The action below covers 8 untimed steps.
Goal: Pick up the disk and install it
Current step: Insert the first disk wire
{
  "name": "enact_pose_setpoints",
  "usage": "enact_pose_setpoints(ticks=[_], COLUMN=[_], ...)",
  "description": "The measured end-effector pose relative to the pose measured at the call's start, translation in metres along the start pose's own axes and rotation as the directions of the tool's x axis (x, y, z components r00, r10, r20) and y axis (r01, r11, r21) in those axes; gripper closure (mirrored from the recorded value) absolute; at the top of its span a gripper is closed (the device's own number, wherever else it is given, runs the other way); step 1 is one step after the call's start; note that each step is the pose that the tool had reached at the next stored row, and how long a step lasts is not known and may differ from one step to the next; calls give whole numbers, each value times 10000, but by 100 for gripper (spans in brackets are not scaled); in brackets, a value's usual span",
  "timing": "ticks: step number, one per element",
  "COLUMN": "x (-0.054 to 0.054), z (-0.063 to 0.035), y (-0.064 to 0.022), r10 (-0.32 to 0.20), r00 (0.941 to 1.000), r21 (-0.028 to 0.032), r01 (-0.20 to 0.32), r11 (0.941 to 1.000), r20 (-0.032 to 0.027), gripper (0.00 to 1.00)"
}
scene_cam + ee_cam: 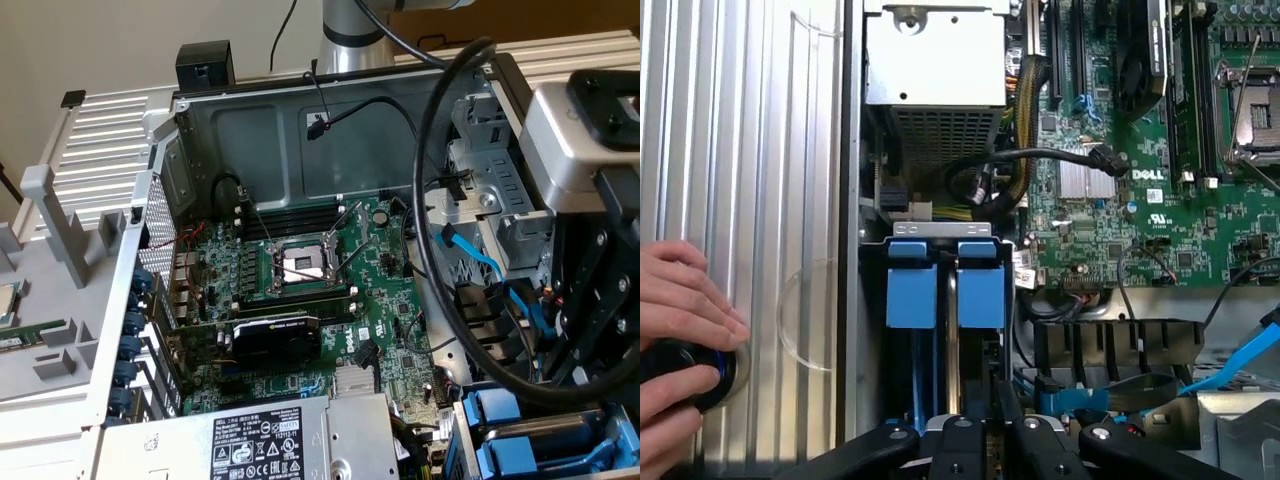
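Disk (982,300) on edge in drive bay (940,230), long axis along case wall (851,150), end effector (991,442) hold unclear

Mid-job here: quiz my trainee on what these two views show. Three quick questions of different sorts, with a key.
1. True or false: a hand rests on the ribbed metal plate beside the computer case.
2. The drive rails nearest the gripper are: A) red B) blue C) yellow.
3. Fill in: the motherboard carries the brand ____.
Key: 1 true; 2 B; 3 Dell.
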<state>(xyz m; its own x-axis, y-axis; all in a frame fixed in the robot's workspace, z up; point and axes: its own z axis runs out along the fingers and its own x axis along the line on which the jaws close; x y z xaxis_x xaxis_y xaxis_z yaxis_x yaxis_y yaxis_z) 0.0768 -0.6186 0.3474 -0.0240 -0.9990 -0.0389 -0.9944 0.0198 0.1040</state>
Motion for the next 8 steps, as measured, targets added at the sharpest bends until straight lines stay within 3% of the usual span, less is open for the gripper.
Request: enact_pose_setpoints(ticks=[3, 8], x=[-2, -2], z=[-4, -3], y=[1, 1], r10=[27, 29], r00=[10000, 10000], r21=[2, 2], r01=[-27, -28], r11=[10000, 10000], r20=[-50, -52], gripper=[83, 83])
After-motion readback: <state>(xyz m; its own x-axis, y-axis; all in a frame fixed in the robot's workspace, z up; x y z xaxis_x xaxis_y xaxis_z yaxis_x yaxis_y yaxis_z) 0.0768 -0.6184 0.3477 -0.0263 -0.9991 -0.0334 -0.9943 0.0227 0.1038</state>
